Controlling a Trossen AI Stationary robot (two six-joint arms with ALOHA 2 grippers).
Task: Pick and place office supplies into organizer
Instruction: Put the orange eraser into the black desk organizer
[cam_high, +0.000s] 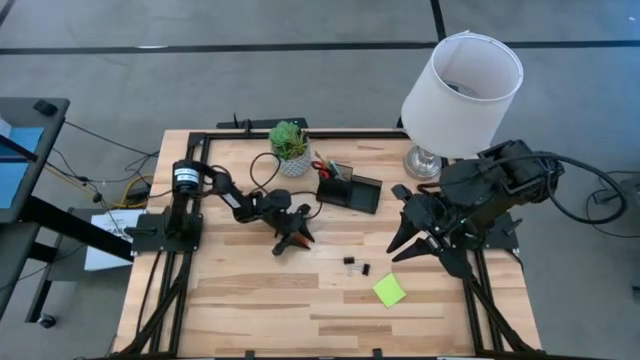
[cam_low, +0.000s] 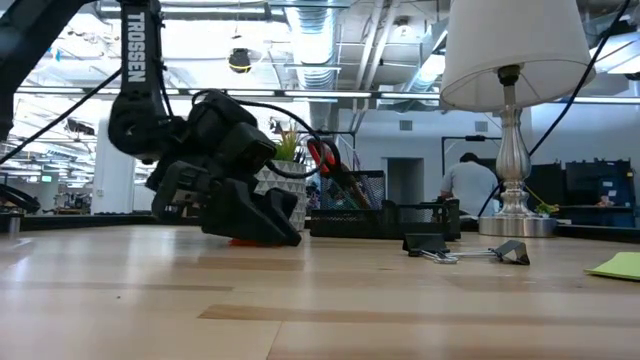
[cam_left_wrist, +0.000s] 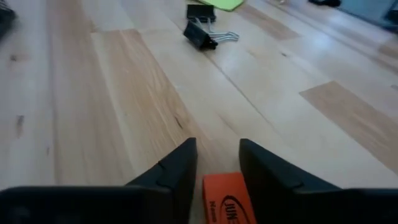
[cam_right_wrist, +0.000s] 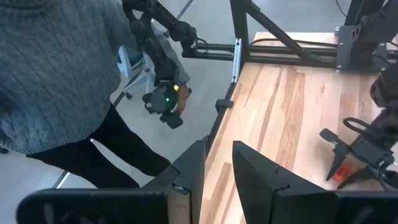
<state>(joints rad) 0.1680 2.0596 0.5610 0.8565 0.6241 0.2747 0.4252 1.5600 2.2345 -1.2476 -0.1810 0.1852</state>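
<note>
My left gripper (cam_high: 292, 240) is down at the table's middle, closing on the small orange eraser (cam_left_wrist: 227, 199), which also shows in the low view as an orange eraser (cam_low: 245, 241) under the fingers. The black organizer (cam_high: 350, 190) stands beyond it, with red-handled scissors (cam_high: 322, 167) and pens upright in its tall compartment. Two black clips (cam_high: 355, 266) and the lime-green sticky pad (cam_high: 390, 290) lie flat on the table toward the near side. My right gripper (cam_high: 425, 252) hangs open above the table's right part, touching nothing. My left gripper is closing on the orange eraser with its two fingers (cam_left_wrist: 180, 177), one on each long side (cam_left_wrist: 208, 193). The fingers slant down from above toward the table's near right. In the low view the eraser's underside (cam_low: 240, 242) sits at table level.
A white plant pot (cam_high: 290, 150) stands left of the organizer and a lamp (cam_high: 460, 90) at the far right corner. A person in a grey sweater (cam_right_wrist: 56, 74) stands beside the table. Bare wood lies along the near edge.
</note>
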